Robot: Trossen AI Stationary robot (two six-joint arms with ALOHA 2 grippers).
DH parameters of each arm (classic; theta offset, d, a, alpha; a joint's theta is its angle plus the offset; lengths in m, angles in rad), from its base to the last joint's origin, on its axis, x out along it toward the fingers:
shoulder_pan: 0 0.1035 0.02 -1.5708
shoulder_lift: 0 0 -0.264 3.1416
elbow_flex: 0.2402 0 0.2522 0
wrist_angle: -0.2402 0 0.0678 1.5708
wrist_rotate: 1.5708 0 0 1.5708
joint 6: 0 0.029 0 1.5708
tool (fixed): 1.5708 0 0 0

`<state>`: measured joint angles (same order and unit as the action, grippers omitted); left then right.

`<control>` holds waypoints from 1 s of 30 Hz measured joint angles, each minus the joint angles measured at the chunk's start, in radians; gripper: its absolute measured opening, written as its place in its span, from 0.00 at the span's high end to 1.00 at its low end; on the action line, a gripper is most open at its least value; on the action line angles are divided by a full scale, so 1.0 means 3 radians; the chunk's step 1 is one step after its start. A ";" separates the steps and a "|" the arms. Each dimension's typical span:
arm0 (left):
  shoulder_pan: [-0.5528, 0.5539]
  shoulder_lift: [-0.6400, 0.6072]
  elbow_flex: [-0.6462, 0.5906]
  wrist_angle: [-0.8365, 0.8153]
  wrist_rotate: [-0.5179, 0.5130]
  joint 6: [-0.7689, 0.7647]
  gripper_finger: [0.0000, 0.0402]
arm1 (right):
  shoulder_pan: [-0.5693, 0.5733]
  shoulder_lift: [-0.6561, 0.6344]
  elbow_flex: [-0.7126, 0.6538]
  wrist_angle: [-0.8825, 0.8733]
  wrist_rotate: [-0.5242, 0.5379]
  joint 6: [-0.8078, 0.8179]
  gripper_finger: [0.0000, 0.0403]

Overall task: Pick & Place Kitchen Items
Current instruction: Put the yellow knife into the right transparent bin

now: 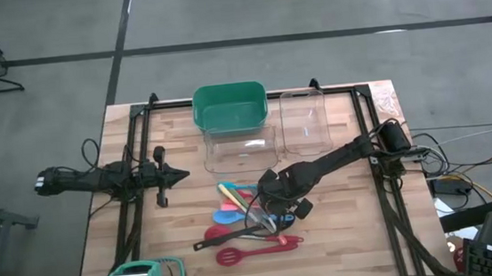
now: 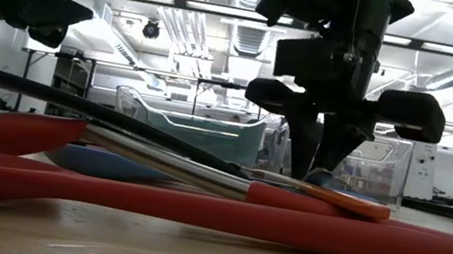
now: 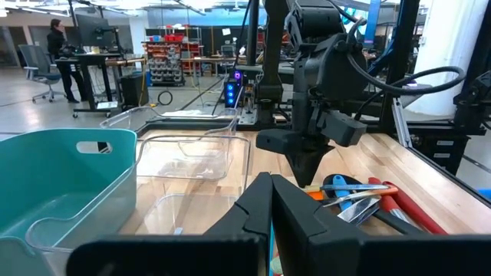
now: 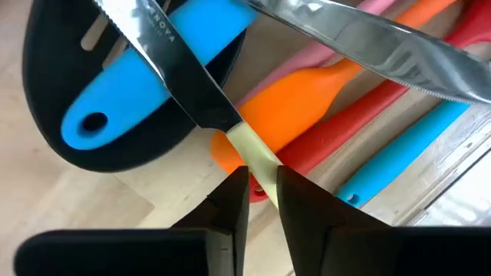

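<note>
Waiting at the table's left side, the left gripper [image 1: 177, 172] hovers with its fingers closed together on nothing, pointing across the boards toward the middle and well apart from the work. Next along, the pile of utensils [image 1: 249, 223] lies criss-crossed on the wooden table [image 1: 344, 237], in front of the green bin [image 1: 230, 104] and the two clear bins [image 1: 240, 147]; a red slotted spoon [image 1: 258, 250] sits at its near edge. The right gripper [image 4: 261, 188] is down in the pile's right-hand part, so the right arm is plainly the nearer one.

In the right wrist view its fingers stand close together around a pale yellow handle [image 4: 257, 162], which appears to be nipped between them. That handle runs straight out from the fingertips into a dark serrated blade [image 4: 180, 80], so the piece's long axis lies roughly in line with the gripper's reach. The blade crosses over a blue handle [image 4: 134, 88] resting on a black spatula head [image 4: 54, 134], with an orange spatula [image 4: 303, 103] underneath and a shiny metal knife blade [image 4: 391, 50] crossing beyond. I judge a lift would need to clear that overlapping metal.

The tabletop is pale butcher-block with a dark frame. Beyond it is a large workshop with desks, shelving and a person [image 3: 57, 42] far off.
</note>
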<state>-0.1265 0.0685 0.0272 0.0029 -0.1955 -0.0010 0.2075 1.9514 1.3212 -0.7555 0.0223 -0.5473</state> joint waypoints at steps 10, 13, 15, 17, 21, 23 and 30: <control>-0.0002 0.0000 0.0000 0.0000 0.0000 0.0000 0.98 | 0.0028 0.0005 0.0031 -0.0013 0.0076 -0.0274 0.84; -0.0001 0.0000 0.0000 0.0000 0.0000 0.0000 0.98 | 0.0045 0.0013 0.0065 -0.0005 0.0087 -0.0465 0.79; -0.0001 0.0000 0.0000 0.0001 0.0000 0.0000 0.98 | 0.0056 0.0013 0.0076 0.0017 0.0089 -0.0585 0.75; -0.0001 0.0000 -0.0001 0.0000 0.0000 0.0000 0.98 | 0.0058 0.0017 0.0076 0.0052 0.0097 -0.0656 0.71; -0.0001 0.0000 0.0000 0.0000 0.0000 0.0000 0.98 | 0.0052 0.0071 0.0065 0.0062 0.0098 -0.0697 0.64; -0.0001 0.0000 0.0000 0.0001 0.0000 0.0000 0.98 | 0.0052 0.0127 0.0065 0.0061 0.0099 -0.0693 0.62; 0.0000 -0.0001 0.0000 0.0001 0.0000 0.0000 0.98 | 0.0058 0.0192 0.0070 0.0019 0.0116 -0.0694 0.63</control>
<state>-0.1265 0.0681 0.0273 0.0032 -0.1955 -0.0010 0.2249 2.0091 1.3422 -0.7497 0.0570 -0.7555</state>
